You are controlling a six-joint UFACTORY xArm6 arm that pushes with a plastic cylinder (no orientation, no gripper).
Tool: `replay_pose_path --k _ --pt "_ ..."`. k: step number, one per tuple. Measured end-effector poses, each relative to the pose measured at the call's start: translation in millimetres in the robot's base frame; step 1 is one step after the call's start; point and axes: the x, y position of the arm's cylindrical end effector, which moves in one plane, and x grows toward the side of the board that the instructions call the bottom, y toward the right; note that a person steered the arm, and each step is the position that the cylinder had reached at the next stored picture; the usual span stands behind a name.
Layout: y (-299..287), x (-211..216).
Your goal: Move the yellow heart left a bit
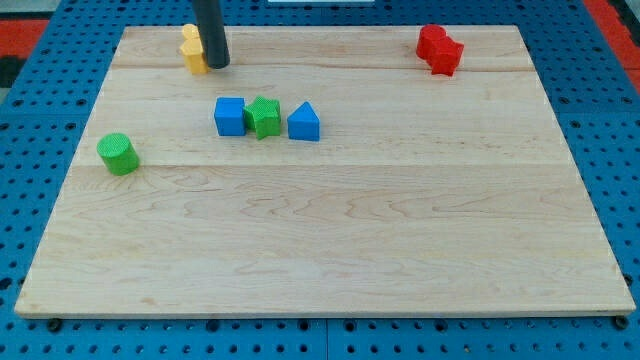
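Observation:
A yellow block stands near the board's top edge at the view's upper left, partly hidden by the dark rod, so its shape is unclear; it looks like two yellow pieces stacked close together. My tip touches the board right against the yellow block's right side.
A blue cube, a green star-like block and a blue triangle form a row below my tip. A green cylinder sits at the left. Two red blocks sit at the top right. The wooden board rests on a blue pegboard.

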Motion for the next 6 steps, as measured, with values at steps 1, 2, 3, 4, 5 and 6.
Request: replay_pose_path --k 1,2,3,4,5,6 --pt "-23 -5" --pt "-10 3" --pt "22 7" --pt "44 -6" --pt "27 -39" --pt "13 -52"
